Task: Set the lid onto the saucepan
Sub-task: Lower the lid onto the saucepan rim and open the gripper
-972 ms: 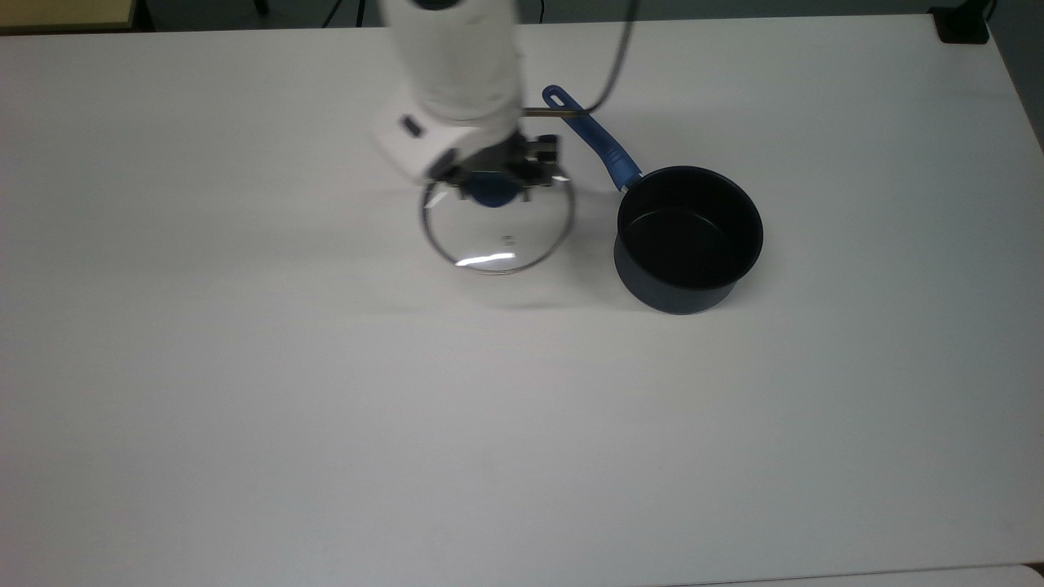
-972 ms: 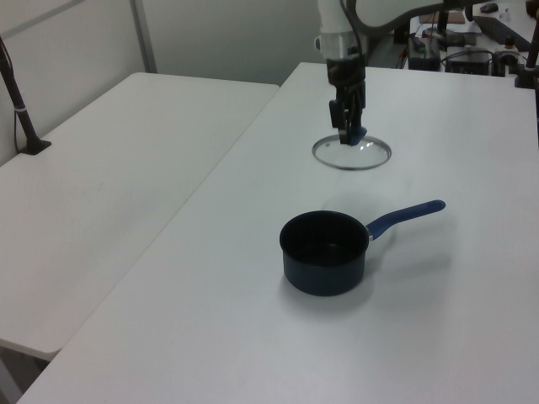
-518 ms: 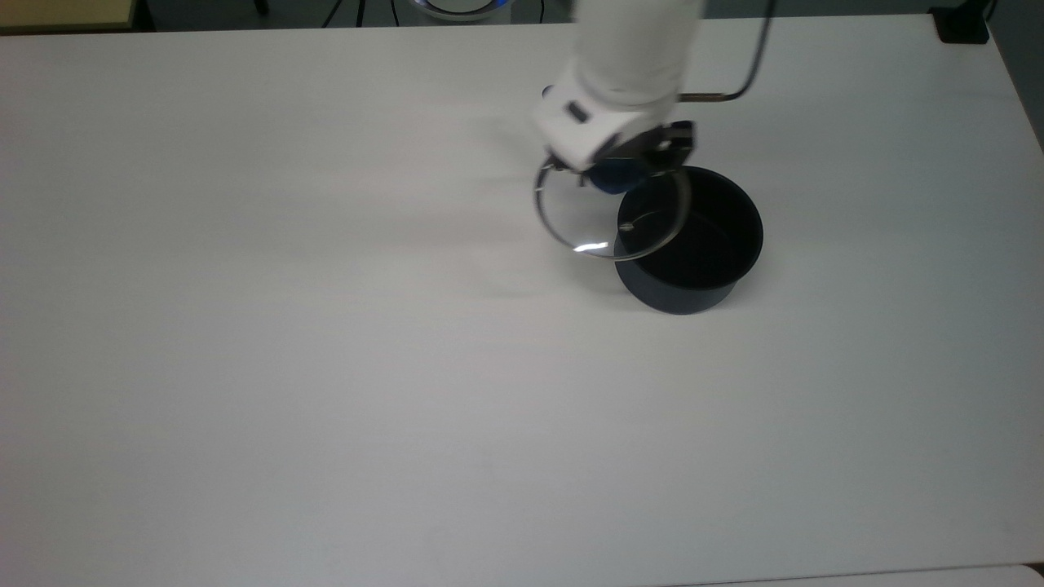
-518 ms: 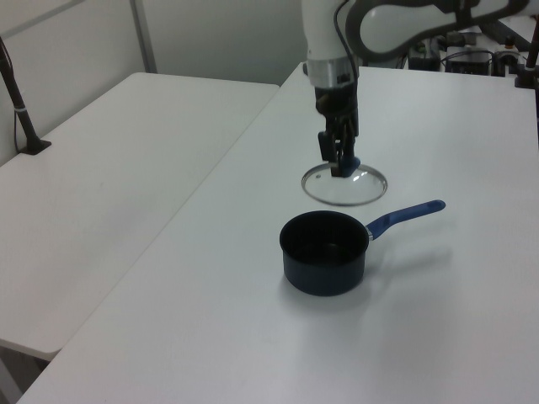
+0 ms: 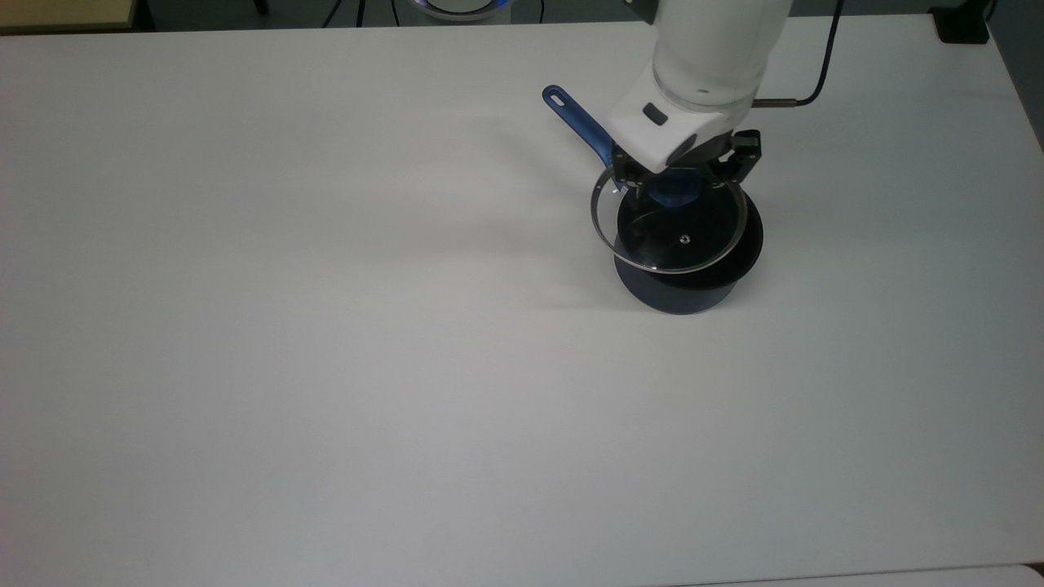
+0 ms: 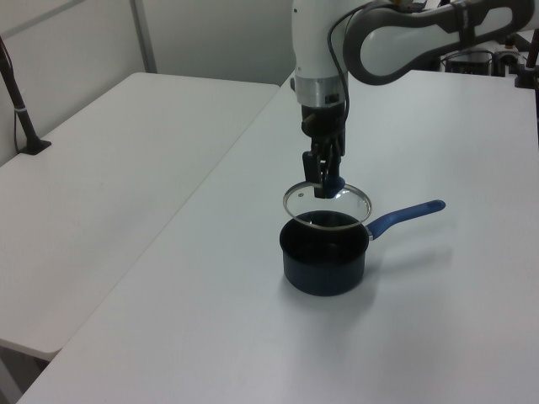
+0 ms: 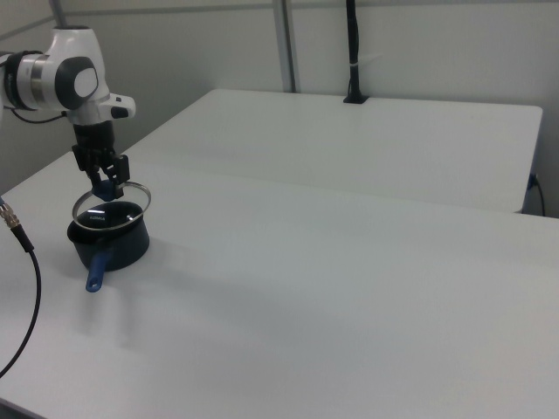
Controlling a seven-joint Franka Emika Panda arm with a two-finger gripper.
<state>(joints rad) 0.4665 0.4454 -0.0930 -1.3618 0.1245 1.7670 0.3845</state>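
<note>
The robot's black two-finger gripper (image 5: 675,186) pinches the blue knob of the round clear glass lid (image 5: 669,228). A second ago the lid hung beside the small dark navy saucepan (image 5: 689,281); now it hovers over it, nearly ready to lower.

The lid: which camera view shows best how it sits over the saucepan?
The left view: the lid hangs clear above the saucepan, held by the tool. The top view shows overlap, not height. The right view shows it far away.
</note>
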